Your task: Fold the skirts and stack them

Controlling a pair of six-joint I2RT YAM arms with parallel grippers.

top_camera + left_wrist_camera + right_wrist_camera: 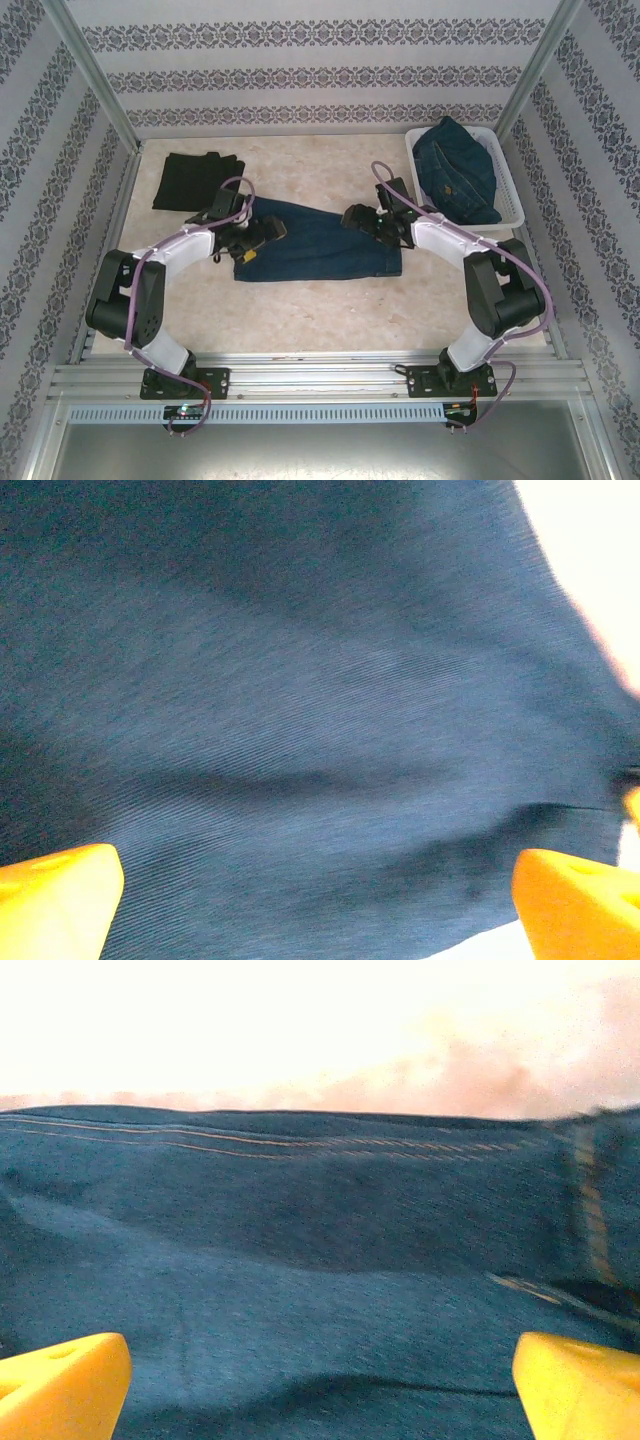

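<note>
A spread denim skirt (320, 245) lies flat in the middle of the table (300, 320), its long side running left to right. The left pincer (262, 240) hangs over this skirt's left end with its jaws wide apart. In the left wrist view the orange fingers (55, 895) of that pincer (320, 900) stand at the two bottom corners, with plain blue cloth (300, 710) close beneath and between them, not pinched. The right pincer (357, 218) sits over the far edge of the same skirt, toward its right end, and is also wide open. In the right wrist view this pincer (320, 1380) looks down on the skirt (300, 1260), whose stitched seam runs across just ahead of the yellow fingers (60, 1380); whether they touch the cloth I cannot tell. A folded black skirt (197, 180) lies beyond the spread skirt's left end, apart from it. A second denim skirt (455, 170) is heaped in a white basket (515, 208) beyond the spread skirt's right end.
</note>
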